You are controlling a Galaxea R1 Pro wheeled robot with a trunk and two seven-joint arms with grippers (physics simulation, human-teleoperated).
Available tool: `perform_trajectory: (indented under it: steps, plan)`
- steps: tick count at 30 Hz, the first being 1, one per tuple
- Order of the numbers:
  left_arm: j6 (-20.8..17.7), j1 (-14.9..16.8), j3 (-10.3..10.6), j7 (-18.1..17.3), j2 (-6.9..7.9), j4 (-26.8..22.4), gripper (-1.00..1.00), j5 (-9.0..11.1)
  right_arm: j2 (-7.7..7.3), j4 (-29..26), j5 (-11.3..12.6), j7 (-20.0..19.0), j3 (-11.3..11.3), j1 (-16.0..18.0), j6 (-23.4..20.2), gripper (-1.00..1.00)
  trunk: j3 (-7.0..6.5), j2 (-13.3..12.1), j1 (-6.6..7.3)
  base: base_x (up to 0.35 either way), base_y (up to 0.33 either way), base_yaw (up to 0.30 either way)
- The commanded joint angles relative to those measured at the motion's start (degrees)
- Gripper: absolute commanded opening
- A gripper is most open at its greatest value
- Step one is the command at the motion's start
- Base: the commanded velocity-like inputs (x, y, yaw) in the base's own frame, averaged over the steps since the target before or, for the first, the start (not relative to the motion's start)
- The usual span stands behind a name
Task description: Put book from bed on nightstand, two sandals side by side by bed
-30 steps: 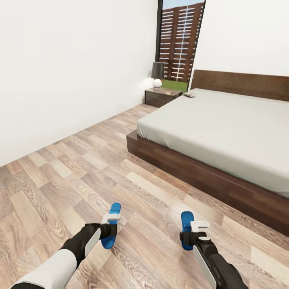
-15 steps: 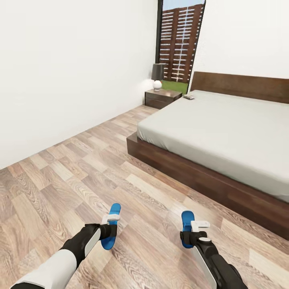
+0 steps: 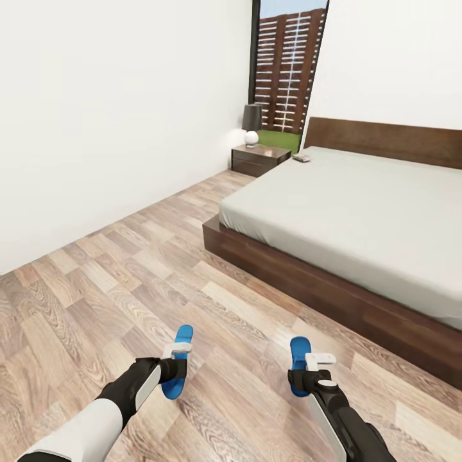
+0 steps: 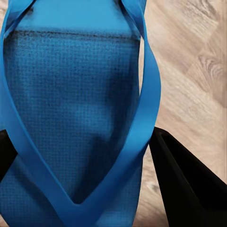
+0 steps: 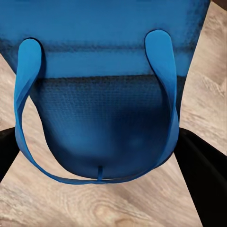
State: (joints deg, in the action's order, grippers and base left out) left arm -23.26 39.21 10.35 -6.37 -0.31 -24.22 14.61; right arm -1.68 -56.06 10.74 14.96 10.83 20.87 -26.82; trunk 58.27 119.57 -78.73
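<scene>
Each of my grippers holds one bright blue sandal above the wood floor. My left gripper (image 3: pixel 174 367) is shut on the left sandal (image 3: pixel 179 359), whose sole and straps (image 4: pixel 71 109) sit between the dark fingers (image 4: pixel 184 184). My right gripper (image 3: pixel 307 373) is shut on the other sandal (image 3: pixel 298 364), seen close up (image 5: pixel 104 94) in the right wrist view. The bed (image 3: pixel 359 205), with pale mattress and dark brown base, lies ahead on the right. A small book (image 3: pixel 301 157) rests on its far corner. A dark brown nightstand (image 3: pixel 260 158) stands beside the headboard.
A lamp with a dark shade (image 3: pixel 251 125) stands on the nightstand. A white wall (image 3: pixel 115 115) runs along the left and a tall window (image 3: pixel 287 70) is at the back. Wood-plank floor (image 3: pixel 128 269) stretches between the wall and the bed.
The whole picture has shifted slightly downward as the camera moved toward the bed. Both grippers still hold their sandals in the same pose.
</scene>
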Motion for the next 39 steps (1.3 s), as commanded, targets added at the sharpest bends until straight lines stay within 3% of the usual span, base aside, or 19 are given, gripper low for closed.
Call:
perform_trajectory:
  steps: [1, 12, 39]
  plan:
    - [-0.3, 0.0, 0.3, 0.0, 0.04, -0.1, -1.00, 0.4, -0.08, -0.1, 0.7, 0.6, 0.3, 0.0, -0.2, -1.00, -0.14, -0.4, 0.23, 0.000, 0.000, -0.038]
    - [-0.3, 0.0, 0.4, 0.0, 0.04, -0.2, -1.00, 0.3, -0.08, 0.1, 0.6, 0.6, 0.3, 0.0, -0.2, -1.00, -2.11, -4.8, 2.65, 0.000, 0.000, -0.180]
    - [0.5, 0.0, 0.6, 0.5, -0.04, -0.9, -1.00, 0.2, -0.08, 0.2, 0.3, 0.6, 0.5, 0.0, -0.1, -1.00, -2.11, -4.8, 2.65, 0.000, 0.000, -0.037]
